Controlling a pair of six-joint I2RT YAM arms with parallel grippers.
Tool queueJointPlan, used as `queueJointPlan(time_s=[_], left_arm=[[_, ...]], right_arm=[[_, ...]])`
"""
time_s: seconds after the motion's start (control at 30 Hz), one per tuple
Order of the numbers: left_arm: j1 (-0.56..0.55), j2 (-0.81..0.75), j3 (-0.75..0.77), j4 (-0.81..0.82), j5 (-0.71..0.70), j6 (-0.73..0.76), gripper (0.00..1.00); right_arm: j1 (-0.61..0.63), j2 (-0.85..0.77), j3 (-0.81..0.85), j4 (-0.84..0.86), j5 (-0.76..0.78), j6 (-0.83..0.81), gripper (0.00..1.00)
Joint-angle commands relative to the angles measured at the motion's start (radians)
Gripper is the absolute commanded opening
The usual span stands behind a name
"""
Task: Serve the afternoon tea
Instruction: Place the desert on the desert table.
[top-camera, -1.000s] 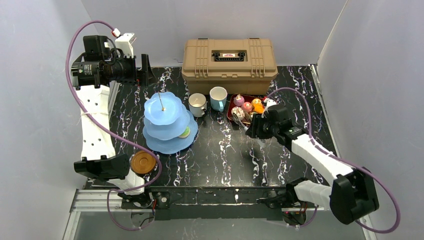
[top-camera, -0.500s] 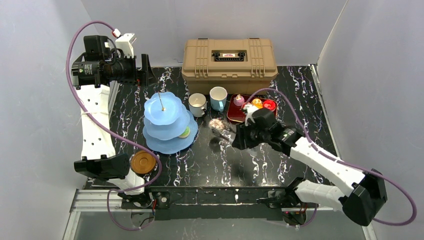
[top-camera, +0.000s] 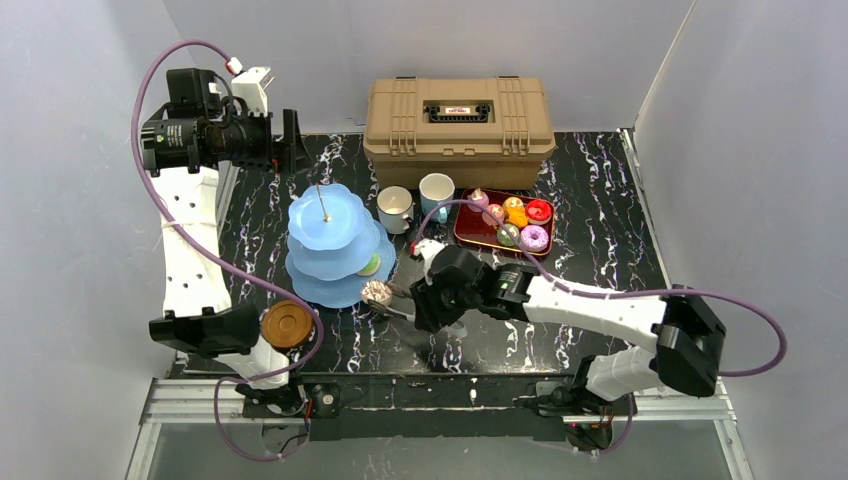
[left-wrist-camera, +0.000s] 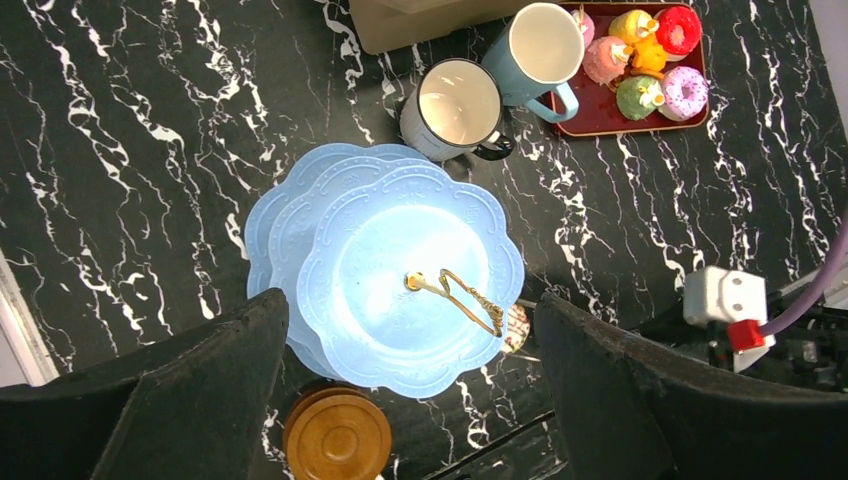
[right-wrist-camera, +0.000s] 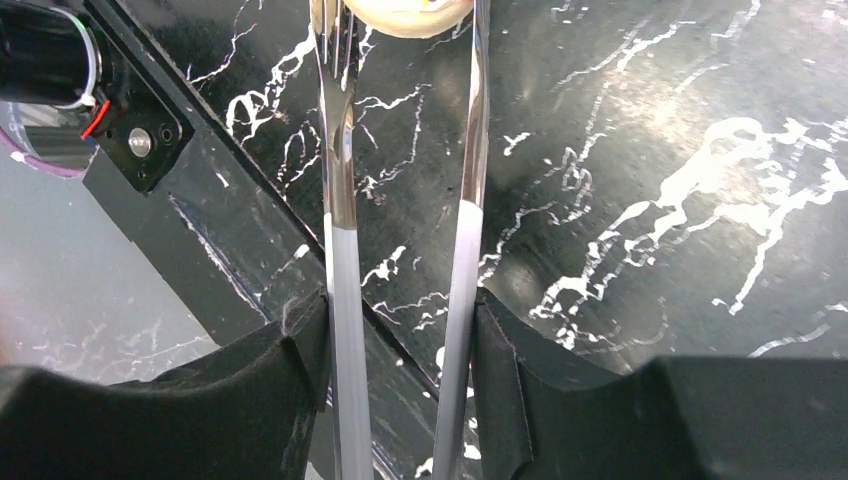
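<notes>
The light-blue three-tier cake stand (top-camera: 330, 240) (left-wrist-camera: 400, 270) stands left of centre, with a green donut (top-camera: 370, 265) on its bottom tier. My right gripper (top-camera: 425, 295) (right-wrist-camera: 400, 330) is shut on metal tongs (right-wrist-camera: 340, 200). The tongs pinch a small pale cake (top-camera: 377, 292) (right-wrist-camera: 405, 12) just beside the stand's lower right edge. High at the back left, my left gripper (top-camera: 290, 140) (left-wrist-camera: 408, 300) hangs open and empty, looking down on the stand. The white mug (top-camera: 394, 208) and the light-blue mug (top-camera: 436, 196) stand to the right of the stand, toward the back. Stacked brown saucers (top-camera: 287, 325) (left-wrist-camera: 337, 438) sit at the front left.
A dark-red tray (top-camera: 470, 232) with several small cakes and donuts lies right of the mugs. The tan toolbox (top-camera: 458, 118) is against the back wall. My right arm stretches low across the front middle of the table. The table's front edge lies just below the tongs in the right wrist view.
My right arm swung left from the red tray to the stand's lower right side, carrying the cake in the tongs. The left arm stayed still.
</notes>
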Motion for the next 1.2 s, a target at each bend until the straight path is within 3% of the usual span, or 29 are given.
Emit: queueJointPlan(time_s=[0.0, 0.73, 0.77, 0.8, 0.83, 1.17], left_arm=[[0.006, 0.008, 0.061, -0.066, -0.013, 0.039, 0.92], [0.006, 0.011, 0.075, -0.07, 0.001, 0.029, 0.92], [0.005, -0.19, 0.074, -0.071, 0.002, 0.028, 0.92], [0.005, -0.014, 0.071, -0.071, 0.003, 0.026, 0.92], [0.006, 0.006, 0.069, -0.07, 0.002, 0.026, 0.92], [0.005, 0.007, 0.073, -0.07, 0.012, 0.022, 0.92]], right_arm=[[0.034, 0.05, 0.078, 0.133, 0.023, -0.002, 0.27], [0.036, 0.273, 0.118, 0.425, 0.014, 0.031, 0.28], [0.036, 0.282, 0.118, 0.439, 0.02, 0.032, 0.28], [0.036, 0.292, 0.119, 0.449, 0.022, 0.034, 0.28], [0.036, 0.303, 0.119, 0.463, 0.022, 0.035, 0.28], [0.036, 0.368, 0.108, 0.459, 0.022, 0.046, 0.42]])
